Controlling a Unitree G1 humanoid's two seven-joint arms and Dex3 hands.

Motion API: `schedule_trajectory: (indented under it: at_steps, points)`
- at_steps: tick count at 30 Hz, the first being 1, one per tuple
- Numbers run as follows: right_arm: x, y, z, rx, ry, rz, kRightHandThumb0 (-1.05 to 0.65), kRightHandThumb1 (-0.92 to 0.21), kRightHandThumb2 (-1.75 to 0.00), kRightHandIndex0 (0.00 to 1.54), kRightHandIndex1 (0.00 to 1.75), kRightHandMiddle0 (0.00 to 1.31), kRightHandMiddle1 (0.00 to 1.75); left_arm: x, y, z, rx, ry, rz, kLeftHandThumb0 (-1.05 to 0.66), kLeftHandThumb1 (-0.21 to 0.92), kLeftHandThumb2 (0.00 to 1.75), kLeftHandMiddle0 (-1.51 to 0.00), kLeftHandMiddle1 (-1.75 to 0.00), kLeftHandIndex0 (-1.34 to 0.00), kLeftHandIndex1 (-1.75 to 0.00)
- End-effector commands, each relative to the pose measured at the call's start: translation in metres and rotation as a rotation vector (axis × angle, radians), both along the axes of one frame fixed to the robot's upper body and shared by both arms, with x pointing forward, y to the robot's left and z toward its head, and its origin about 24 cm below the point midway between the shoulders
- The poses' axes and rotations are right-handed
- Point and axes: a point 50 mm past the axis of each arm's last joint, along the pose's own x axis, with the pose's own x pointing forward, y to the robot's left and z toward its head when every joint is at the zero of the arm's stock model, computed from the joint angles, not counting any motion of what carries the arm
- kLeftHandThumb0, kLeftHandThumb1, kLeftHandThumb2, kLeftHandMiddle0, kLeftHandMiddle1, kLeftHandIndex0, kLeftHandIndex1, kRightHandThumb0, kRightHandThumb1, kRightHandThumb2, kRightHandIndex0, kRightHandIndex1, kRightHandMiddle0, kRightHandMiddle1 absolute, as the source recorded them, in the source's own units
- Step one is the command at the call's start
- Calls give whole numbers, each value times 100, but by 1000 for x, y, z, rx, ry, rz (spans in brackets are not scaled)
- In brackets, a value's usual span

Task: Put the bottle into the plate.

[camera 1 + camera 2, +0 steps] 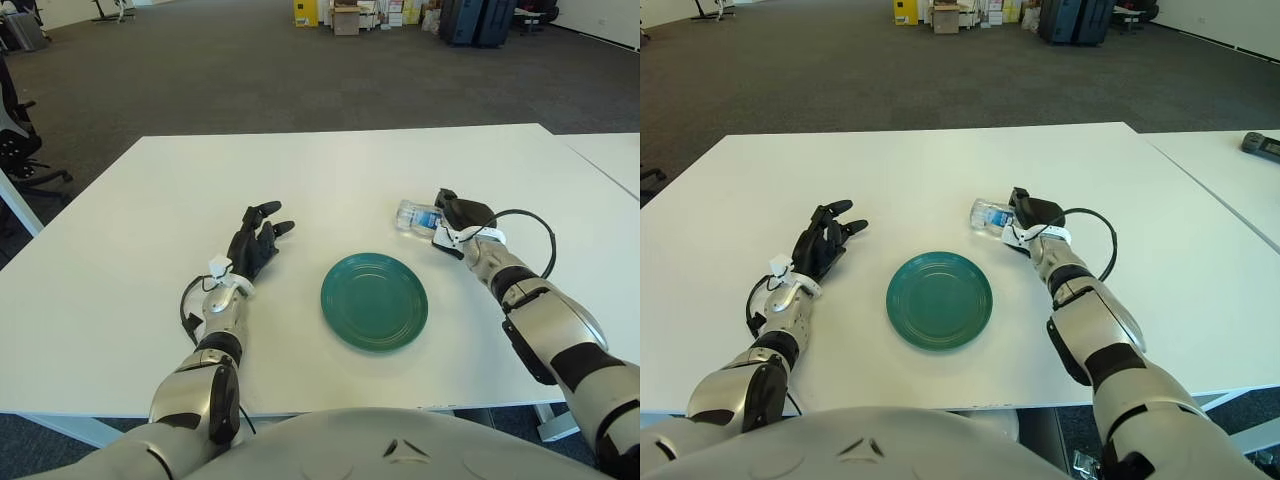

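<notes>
A small clear plastic bottle (414, 217) with a blue label lies on its side on the white table (330, 170), just beyond the right rim of the green plate (374, 300). My right hand (458, 218) is at the bottle's right end with its dark fingers curled around it; the bottle also shows in the right eye view (990, 216). My left hand (257, 240) shows to the left of the plate with its fingers spread and holding nothing.
A second white table (1250, 170) stands at the right with a dark object (1262, 146) on it. An office chair (15, 140) stands off the table's left side. Boxes and dark cases (400, 18) line the far wall.
</notes>
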Motion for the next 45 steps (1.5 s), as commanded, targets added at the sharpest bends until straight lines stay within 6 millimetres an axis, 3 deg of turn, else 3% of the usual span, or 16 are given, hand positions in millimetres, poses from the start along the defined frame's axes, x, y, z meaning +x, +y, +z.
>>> schedule_trajectory:
  at_steps: [1,13,18,22,29,36,45]
  points:
    - [9,3,21,79,-140,36,0,-11,-156,77,173,54,175,-28,1,-27,-12,131,28,-88,92,79,-41,-97,-8,-121]
    - [-2,20,70,232,-480,242,0,-8,-160,79,173,56,175,-31,5,-32,33,184,54,-87,92,79,-34,-90,-4,-119]
    - [-16,35,70,258,-489,301,0,-5,-161,82,170,58,175,-30,2,-33,51,199,55,-85,92,81,-29,-74,-2,-113]
    - [-32,51,72,275,-491,366,0,-4,-162,83,170,59,175,-30,0,-34,64,203,58,-83,92,84,-27,-51,0,-104]
    - [-47,61,77,302,-480,448,0,-2,-165,84,171,60,175,-30,-2,-35,75,219,70,-80,92,89,-26,-24,0,-90]
    - [-68,75,74,327,-458,549,0,-2,-165,85,171,61,175,-28,-4,-36,91,245,67,-78,92,91,-25,-15,0,-83]
    - [-76,78,76,311,-443,599,0,1,-167,87,168,62,175,-25,-5,-36,111,252,60,-78,92,92,-24,-12,0,-79]
